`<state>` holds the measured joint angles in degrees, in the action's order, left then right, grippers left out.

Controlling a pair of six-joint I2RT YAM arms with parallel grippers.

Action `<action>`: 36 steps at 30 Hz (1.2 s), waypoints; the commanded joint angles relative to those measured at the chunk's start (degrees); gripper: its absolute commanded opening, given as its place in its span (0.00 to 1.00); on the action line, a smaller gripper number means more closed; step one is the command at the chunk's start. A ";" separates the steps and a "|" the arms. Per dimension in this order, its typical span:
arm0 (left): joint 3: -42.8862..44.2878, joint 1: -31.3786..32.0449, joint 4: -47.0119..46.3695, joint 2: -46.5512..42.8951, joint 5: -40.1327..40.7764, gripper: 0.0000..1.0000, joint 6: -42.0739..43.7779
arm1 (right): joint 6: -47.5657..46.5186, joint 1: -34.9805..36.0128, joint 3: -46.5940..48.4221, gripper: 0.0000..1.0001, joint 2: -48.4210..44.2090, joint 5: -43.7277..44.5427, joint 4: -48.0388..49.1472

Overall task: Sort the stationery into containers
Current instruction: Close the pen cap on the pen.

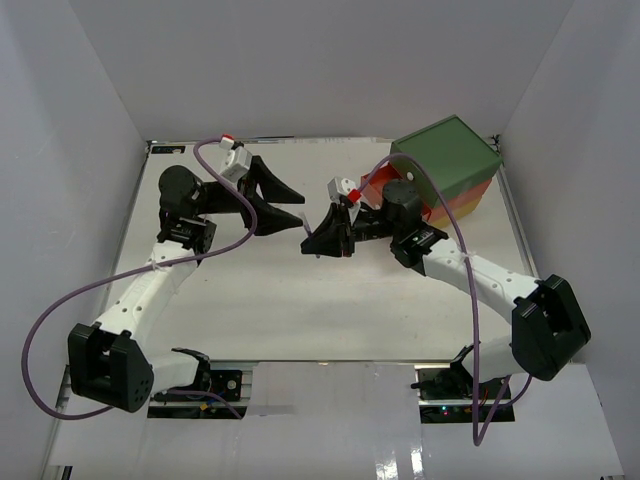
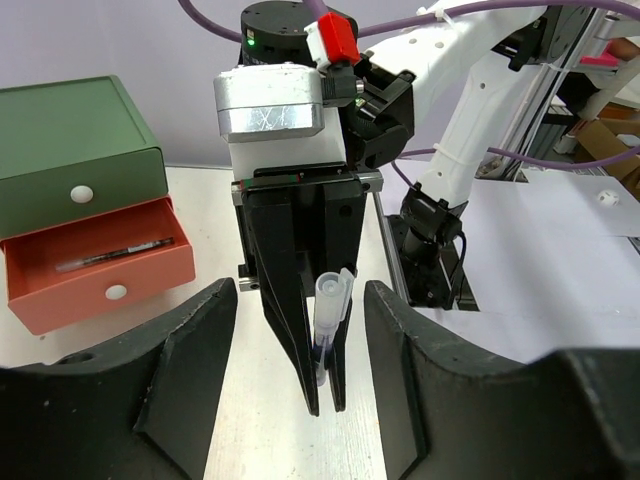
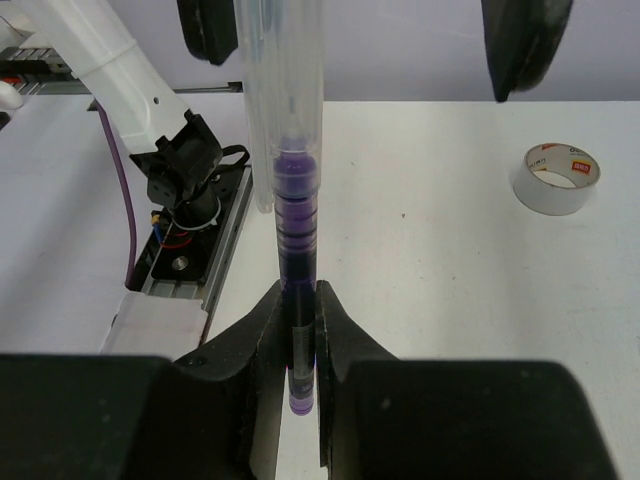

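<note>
Your right gripper (image 3: 298,300) was clamped on a clear-barrelled pen (image 3: 293,190) with purple ink, which jutted out past its fingertips. Your left gripper (image 1: 290,205) faced it tip to tip, jaws apart and holding nothing. Behind the right gripper stood the drawer chest (image 1: 450,160). Its orange-red middle drawer (image 2: 100,275) was open, with a thin pen (image 2: 115,255) inside. A tape roll (image 3: 556,178) lay ahead of the right gripper, off to its side.

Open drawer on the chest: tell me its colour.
Orange-red. The open drawer shows best in the left wrist view, just below the green drawer.
</note>
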<state>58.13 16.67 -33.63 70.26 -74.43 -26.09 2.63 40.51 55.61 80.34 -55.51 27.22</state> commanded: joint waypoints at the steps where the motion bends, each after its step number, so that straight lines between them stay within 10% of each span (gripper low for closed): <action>1: 1.81 0.03 -2.67 -0.04 -1.94 0.64 -1.25 | -0.53 -0.08 3.27 0.08 0.61 -1.18 0.29; 36: -0.82 4.08 8.65 -0.82 7.72 0.14 1.91 | 3.43 -0.08 2.83 0.08 0.35 4.26 5.38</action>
<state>58.08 20.08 -30.04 71.72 -69.78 -25.89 4.58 40.47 57.63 82.87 -54.02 27.03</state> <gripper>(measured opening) 0.252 0.178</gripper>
